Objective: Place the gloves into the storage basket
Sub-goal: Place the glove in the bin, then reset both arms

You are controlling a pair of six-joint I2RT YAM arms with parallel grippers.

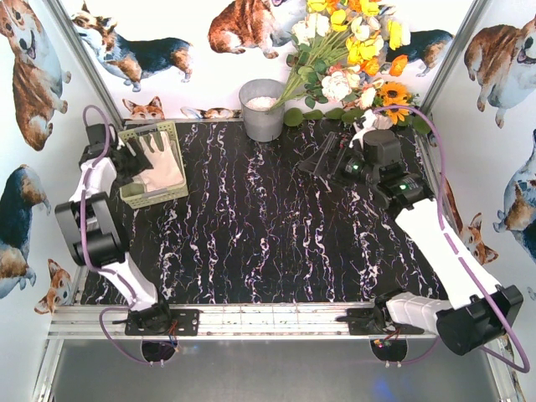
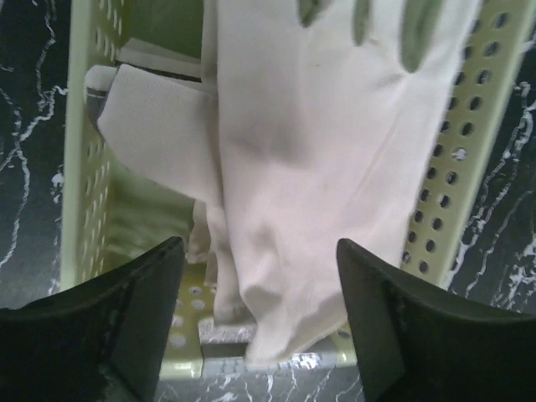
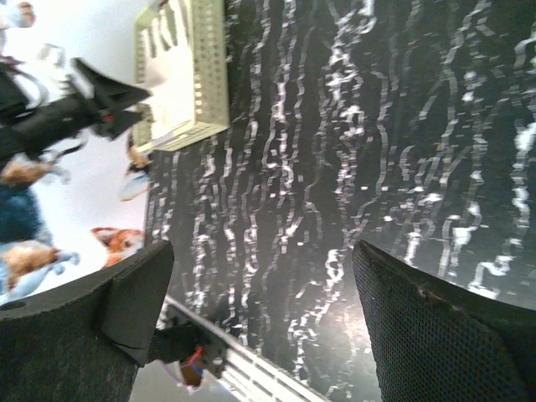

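This is a robot test booth in a lab, not a lived-in room. A left arm [image 1: 99, 222] and a right arm [image 1: 440, 243], trailing purple cables [image 1: 83, 239], are bolted to a bare aluminium rail [image 1: 276, 320] at the near edge of a black marble-patterned tabletop [image 1: 251, 226]. White wall panels [image 1: 38, 172] printed with corgis close it in on three sides, held by metal corner posts [image 1: 84, 59]. A bunch of flowers [image 1: 352, 42] and a grey bucket [image 1: 262, 113] stand at the back.

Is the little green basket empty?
No, cream gloves lie inside the basket, between its perforated walls.
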